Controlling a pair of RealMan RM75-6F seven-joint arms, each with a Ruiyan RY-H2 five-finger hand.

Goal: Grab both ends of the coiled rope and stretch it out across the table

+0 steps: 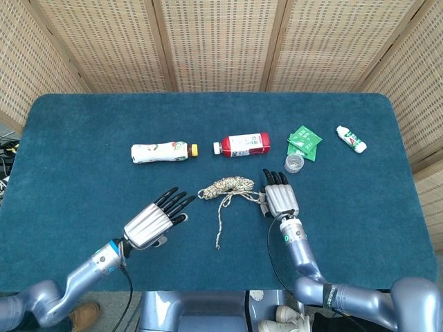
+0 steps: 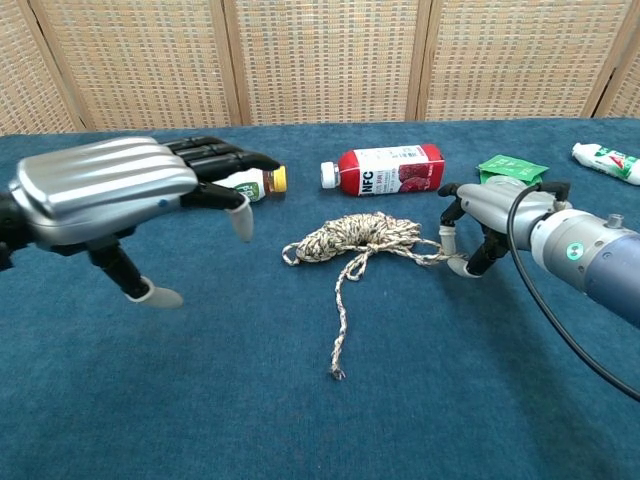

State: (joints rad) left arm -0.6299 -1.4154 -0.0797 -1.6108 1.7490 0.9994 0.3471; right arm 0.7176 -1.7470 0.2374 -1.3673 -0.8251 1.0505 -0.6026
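While the coiled rope [image 1: 227,187] lies bunched near the middle of the blue counter [image 1: 83,124], the right robot hand [image 1: 279,199] sits at its 3 o'clock side, palm down. From the chest view, this hand's thumb and a finger close on the short rope end [image 2: 440,257] that runs out of the coil toward it, so it pinches that end. The other end [image 1: 220,228] trails loose from the coil toward 6 o'clock and stops free on the cloth.

At about 8 o'clock from the coil, the left robot hand [image 1: 154,219] hovers with fingers spread and straight, holding nothing, its dark fingertips [image 1: 181,201] aimed toward the rope but apart from it.

Beyond the coil at 12 o'clock, a red bottle [image 1: 242,144] lies on its side; a white bottle with a yellow cap [image 1: 163,151] lies at 10 o'clock. A small clear cup [image 1: 294,163] stands just beyond the right hand, beside green packets [image 1: 304,142], and a small white bottle [image 1: 351,138] lies further toward 2 o'clock.
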